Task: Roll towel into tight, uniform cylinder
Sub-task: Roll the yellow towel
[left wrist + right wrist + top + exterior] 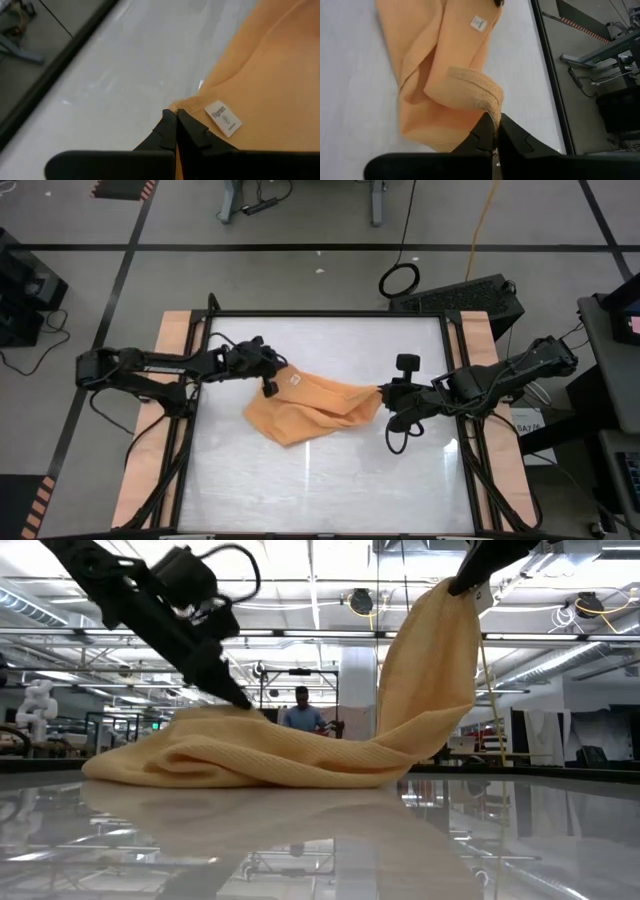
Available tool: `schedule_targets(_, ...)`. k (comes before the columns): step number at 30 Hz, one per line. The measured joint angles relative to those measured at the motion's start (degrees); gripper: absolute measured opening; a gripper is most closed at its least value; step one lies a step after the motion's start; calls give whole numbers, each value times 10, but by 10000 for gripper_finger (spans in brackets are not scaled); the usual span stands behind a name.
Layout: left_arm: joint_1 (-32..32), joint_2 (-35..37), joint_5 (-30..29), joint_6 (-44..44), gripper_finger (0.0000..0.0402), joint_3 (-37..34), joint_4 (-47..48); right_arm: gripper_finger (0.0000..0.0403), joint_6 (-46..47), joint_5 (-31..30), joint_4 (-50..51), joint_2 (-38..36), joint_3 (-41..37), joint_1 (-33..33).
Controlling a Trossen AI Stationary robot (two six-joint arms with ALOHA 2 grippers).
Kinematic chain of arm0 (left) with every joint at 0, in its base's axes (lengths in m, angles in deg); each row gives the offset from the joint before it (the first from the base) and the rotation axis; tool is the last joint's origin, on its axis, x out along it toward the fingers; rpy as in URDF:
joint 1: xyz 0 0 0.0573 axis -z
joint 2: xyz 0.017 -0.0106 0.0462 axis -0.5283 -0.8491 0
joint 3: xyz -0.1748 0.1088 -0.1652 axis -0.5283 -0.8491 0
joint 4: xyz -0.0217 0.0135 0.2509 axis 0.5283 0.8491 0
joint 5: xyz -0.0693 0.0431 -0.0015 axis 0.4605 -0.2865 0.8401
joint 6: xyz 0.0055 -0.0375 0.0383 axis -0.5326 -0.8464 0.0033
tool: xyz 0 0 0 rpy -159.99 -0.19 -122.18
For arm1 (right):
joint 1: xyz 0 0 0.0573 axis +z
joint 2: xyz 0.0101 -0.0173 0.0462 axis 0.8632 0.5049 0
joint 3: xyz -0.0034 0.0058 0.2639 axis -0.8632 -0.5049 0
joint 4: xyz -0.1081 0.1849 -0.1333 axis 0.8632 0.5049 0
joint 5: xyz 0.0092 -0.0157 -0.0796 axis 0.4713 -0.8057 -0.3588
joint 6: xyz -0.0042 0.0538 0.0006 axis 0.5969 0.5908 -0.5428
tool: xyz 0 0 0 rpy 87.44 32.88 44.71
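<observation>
In the high view, the towel [312, 408] is seen crumpled near the middle of the table [330, 490], stretched between the left gripper [271, 386] at its tagged corner and the right gripper [384, 393] at the opposite end. In the low view, one end of the towel [300, 755] is held high off the glossy surface by the right gripper [462, 584], while the left gripper [240, 700] is pressed down at the heaped part. In the left wrist view, the fingers are closed on the towel's corner beside the white tag [223, 118]. In the right wrist view, the fingers are clamped on a folded edge of the towel [445, 65].
</observation>
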Motion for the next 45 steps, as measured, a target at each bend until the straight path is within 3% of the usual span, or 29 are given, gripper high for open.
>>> schedule_targets(4, 1, 46, 9, 0, 9, 1, 47, 2, 3, 0, 1, 0, 0, 0)
schedule_targets(8, 15, 96, 55, -33, 11, 0, 102, 2, 18, 3, 12, 0, 0, 3)
schedule_targets(11, 41, 109, 82, -59, 12, 0, 95, 2, 17, 15, 12, 2, 0, 3)
schedule_targets(19, 112, 109, 45, -74, 14, 0, 86, 2, -9, 11, -3, 27, 0, 2)
schedule_targets(31, 142, 17, 20, -65, 124, -1, 113, 2, -19, 15, -8, 46, 0, 3)
schedule_targets(38, 140, -30, -86, -30, 132, -1, 103, 2, -24, 15, -7, 46, 0, 3)
schedule_targets(41, 128, -30, -88, -48, 132, 0, 104, 2, -24, 15, -5, 46, 0, 3)
schedule_targets(45, 115, -24, -43, -115, 132, 1, 144, 2, -24, 15, 2, 46, 0, 3)
